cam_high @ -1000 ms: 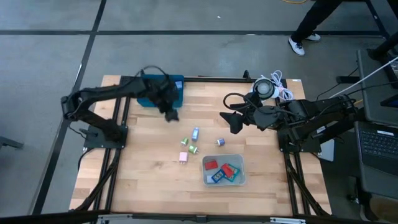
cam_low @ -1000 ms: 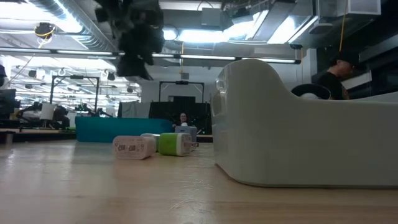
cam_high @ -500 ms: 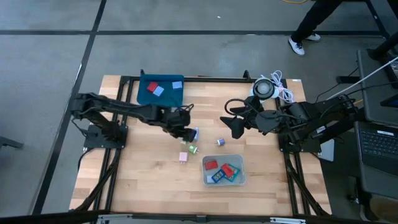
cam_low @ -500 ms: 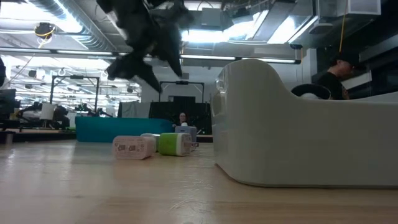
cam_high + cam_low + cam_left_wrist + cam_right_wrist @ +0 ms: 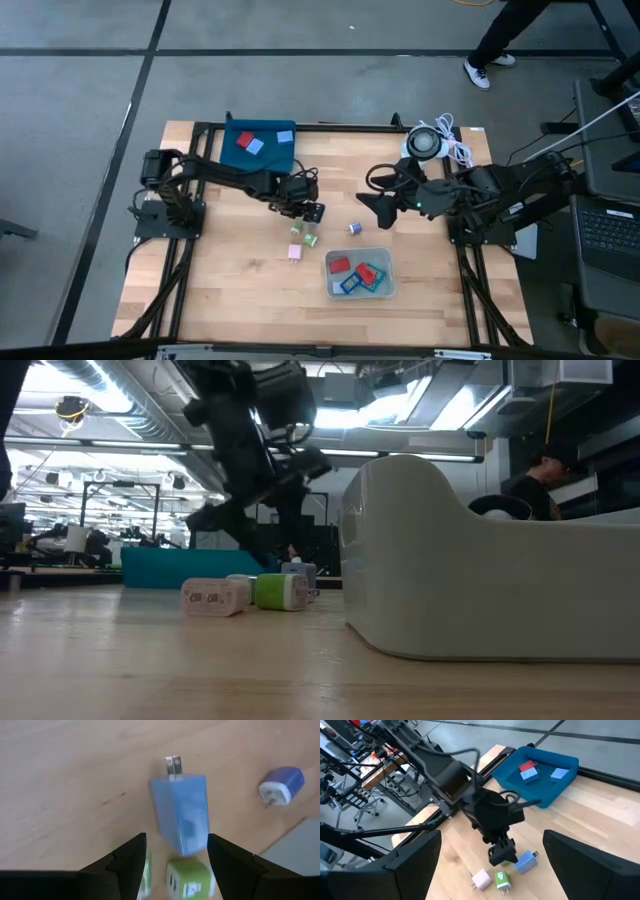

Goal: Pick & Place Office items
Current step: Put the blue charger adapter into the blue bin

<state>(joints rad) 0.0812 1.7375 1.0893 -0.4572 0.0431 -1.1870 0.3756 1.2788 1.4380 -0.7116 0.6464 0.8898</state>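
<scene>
The left gripper (image 5: 176,851) hangs just above the light blue plug block (image 5: 181,818), its two fingers half open on both sides of the block and holding nothing. A green block (image 5: 190,878) lies just beside it, and a dark blue block (image 5: 281,784) lies farther off. In the high view a pink block (image 5: 294,253) lies near the grey bin (image 5: 386,288), which holds red and blue pieces. The right gripper (image 5: 378,205) waits open near the table's middle. Farthest, the dark blue tray (image 5: 280,155) holds three pieces.
</scene>
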